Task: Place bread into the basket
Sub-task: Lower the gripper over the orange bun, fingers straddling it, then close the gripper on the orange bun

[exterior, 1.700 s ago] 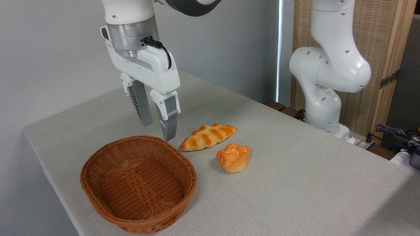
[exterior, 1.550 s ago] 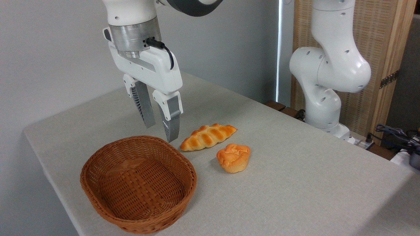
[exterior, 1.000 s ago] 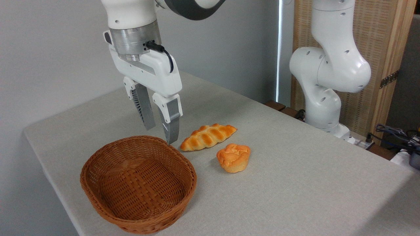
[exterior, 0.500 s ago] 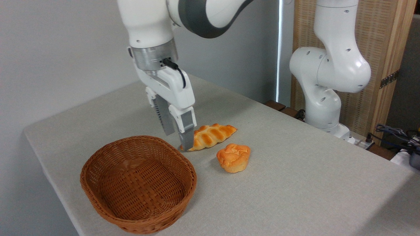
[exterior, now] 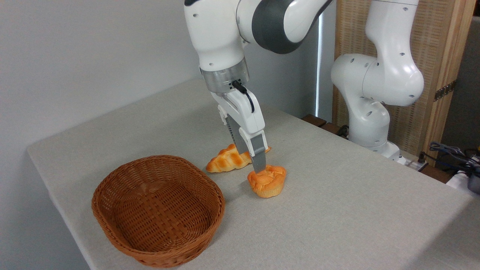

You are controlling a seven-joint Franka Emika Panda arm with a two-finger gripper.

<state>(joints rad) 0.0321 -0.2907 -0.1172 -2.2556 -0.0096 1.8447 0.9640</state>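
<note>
**Two breads on the table, gripper now over the bun**

Nearest the camera sits the basket, empty. Beyond it and to the right, the bun rests on the table, not yet lifted. The gripper has swung across from above the basket's far rim and come down, so its tips now hang right at the bun's lumpy top (touching or just above, I cannot tell). Its fingers overlap from this angle, so their spread is unclear; nothing is held. Just behind lies the braided loaf, partly hidden. Likely next: a grasp.
</note>
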